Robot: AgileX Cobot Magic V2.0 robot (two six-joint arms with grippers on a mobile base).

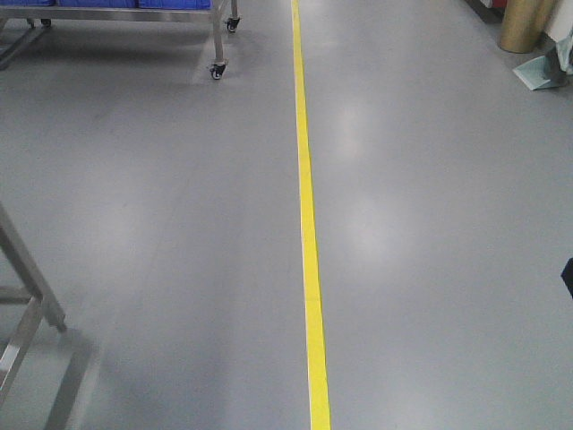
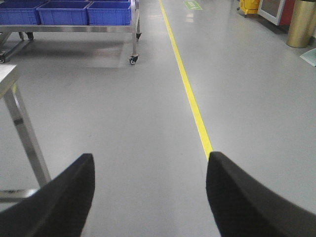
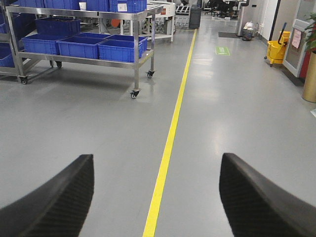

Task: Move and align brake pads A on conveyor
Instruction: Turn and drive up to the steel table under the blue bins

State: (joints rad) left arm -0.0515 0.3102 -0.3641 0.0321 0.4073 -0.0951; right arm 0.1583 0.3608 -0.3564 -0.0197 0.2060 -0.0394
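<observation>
the left gripper (image 2: 150, 157) is spread wide. its two black fingers (image 2: 64, 202) sit at the bottom corners of the left wrist view, with only bare grey floor (image 2: 123, 128) between them. the right gripper (image 3: 156, 158) is spread just as wide and holds nothing.

no brake pads and no conveyor show in any of the three views, so where they are and how they look cannot be told.

one yellow line (image 1: 309, 251) runs along the floor, away from the robot. in the left wrist view it passes just beside the right-hand finger. in the right wrist view it runs up between the two fingers.

near the robot on the left stands one steel tabletop corner on a slanted leg (image 2: 27, 133). the front view shows a steel frame (image 1: 22, 309) at its lower left edge.

farther off, left of the line, stands one steel cart (image 2: 98, 28) on castors (image 1: 218, 69); two castors show in the front view. the left wrist view shows three blue bins (image 2: 64, 13) side by side on the cart. the right wrist view shows two shelves, both loaded with blue bins. these overlap too much to count surely.

on the far right are one gold cylinder (image 2: 301, 24), one yellow mop bucket (image 3: 276, 49) and one green floor marking (image 3: 222, 51).
</observation>
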